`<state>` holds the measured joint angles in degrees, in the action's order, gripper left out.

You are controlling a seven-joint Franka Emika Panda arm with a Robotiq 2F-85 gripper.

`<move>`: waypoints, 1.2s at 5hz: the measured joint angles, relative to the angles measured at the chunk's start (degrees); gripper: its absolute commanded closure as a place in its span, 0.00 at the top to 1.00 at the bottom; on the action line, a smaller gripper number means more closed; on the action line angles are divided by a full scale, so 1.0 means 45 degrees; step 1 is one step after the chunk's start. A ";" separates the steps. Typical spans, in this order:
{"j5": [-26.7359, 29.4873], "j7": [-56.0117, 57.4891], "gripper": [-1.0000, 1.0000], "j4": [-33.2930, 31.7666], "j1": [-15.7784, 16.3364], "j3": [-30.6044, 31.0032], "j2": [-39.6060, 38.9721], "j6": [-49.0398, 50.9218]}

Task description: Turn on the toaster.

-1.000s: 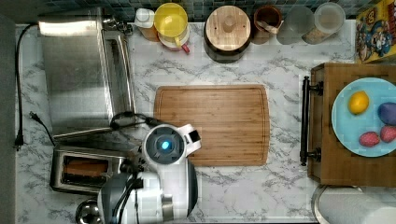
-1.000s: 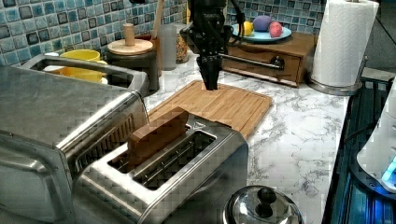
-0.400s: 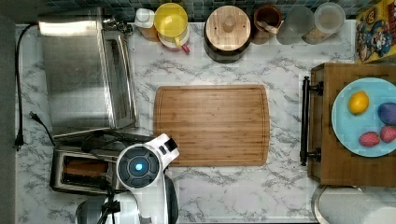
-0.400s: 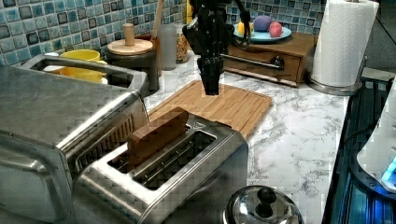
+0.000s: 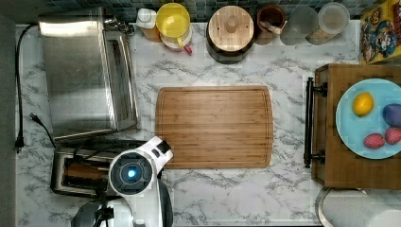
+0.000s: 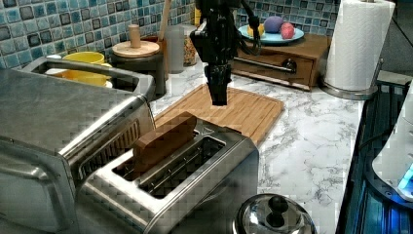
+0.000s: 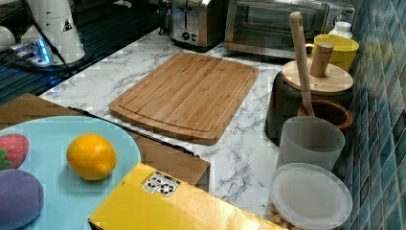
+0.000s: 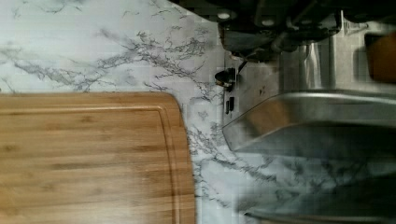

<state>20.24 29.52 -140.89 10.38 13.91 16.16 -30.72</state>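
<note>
The toaster (image 5: 78, 172) lies at the top view's lower left, a brushed-steel box with brown bread (image 6: 163, 141) standing out of one slot. Its body (image 6: 195, 180) fills the front of the left view, and its far end faces the cutting board. My gripper (image 6: 219, 99) points straight down, shut with nothing in it, just beyond that end and above the board's near corner. From above, my wrist (image 5: 131, 173) covers the toaster's right end. The wrist view has the toaster's end face with a dark knob (image 8: 225, 77) close by.
The large toaster oven (image 5: 85, 71) stands right beside the toaster. A wooden cutting board (image 5: 215, 126) lies mid-counter. Jars (image 5: 231, 28) line the back wall; a wooden box with a fruit plate (image 5: 364, 118) on it sits at the top view's right. A pot lid (image 6: 272, 219) and paper towels (image 6: 358, 46) flank the left view.
My arm has travelled from the board's corner toward the toaster, leftward and down in the top view. In the left view the gripper has come closer to the toaster's far end.
</note>
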 measured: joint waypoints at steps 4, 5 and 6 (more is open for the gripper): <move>0.0668 0.0379 0.00 -0.0075 0.0609 0.0483 -0.0081 0.0000; 0.0090 0.0280 0.00 -0.0075 0.0381 0.0614 -0.0171 0.0000; -0.0056 -0.0131 0.00 -0.0050 0.0311 0.0574 -0.0563 0.0242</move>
<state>19.99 28.93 -141.11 11.78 16.49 13.62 -29.63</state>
